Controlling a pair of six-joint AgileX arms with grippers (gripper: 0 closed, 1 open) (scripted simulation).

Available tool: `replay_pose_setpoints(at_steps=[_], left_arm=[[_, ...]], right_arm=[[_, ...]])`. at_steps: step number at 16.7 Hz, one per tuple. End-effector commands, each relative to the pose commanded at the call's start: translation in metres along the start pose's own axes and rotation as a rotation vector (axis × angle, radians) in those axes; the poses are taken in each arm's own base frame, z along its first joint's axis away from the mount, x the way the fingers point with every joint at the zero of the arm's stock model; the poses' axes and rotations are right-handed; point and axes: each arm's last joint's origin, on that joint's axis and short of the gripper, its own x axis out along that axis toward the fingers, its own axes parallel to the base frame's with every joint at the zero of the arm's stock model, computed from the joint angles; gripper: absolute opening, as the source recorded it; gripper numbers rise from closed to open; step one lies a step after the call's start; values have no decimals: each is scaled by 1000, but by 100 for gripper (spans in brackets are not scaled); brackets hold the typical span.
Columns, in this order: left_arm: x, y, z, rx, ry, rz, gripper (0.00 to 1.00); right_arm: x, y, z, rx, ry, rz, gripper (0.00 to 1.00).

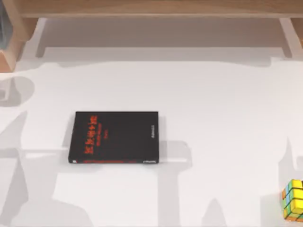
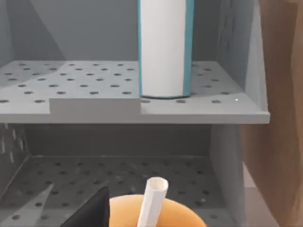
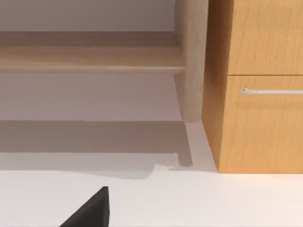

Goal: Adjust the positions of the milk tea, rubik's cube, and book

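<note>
Milk tea point(image 2: 156, 208), its orange domed lid and white straw pointing upward, sits closest of all, right under the left gripper point(image 2: 92, 213) at the mouth of a grey perforated rack's point(image 2: 71, 106) lower level. Whether that claw is apart, together or clamped on the cup I cannot tell. I'd judge the cup light, smooth and easy to spill, so it is best taken around its body and kept upright.

On the rack's upper level stands the book point(image 2: 163, 47), upright with its long axis vertical, white page edges toward the camera, close to one side wall. It looks stiff and fairly heavy; squeezing across its thickness should suit.

On the table point(image 1: 213, 94), left of centre, a thinner black book point(image 1: 116, 137) lies flat, long side across. At the near right corner rests the rubik's cube point(image 1: 294, 199), slightly skewed; it is rigid, light, and takes a grip on opposite faces.

The right gripper point(image 3: 90, 210) hangs near a wooden cabinet point(image 3: 255, 118); I cannot tell its state.
</note>
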Motion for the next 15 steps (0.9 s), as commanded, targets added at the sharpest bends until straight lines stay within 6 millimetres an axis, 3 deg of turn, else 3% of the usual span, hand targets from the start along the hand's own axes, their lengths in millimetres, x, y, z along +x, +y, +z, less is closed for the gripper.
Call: replay_pose_setpoints(at_steps=[4,7,11,15], left_arm=[[-35,-42,30,1,-3,1,100],[-73,-72,39,4,-4,7,100],[-123,-102,29,9,-6,16,100],[-155,-116,4,11,-7,28,100]], right_arm=[[0,0,0,0,0,0,100],[0,0,0,0,0,0,100],[0,0,0,0,0,0,100],[0,0,0,0,0,0,100]])
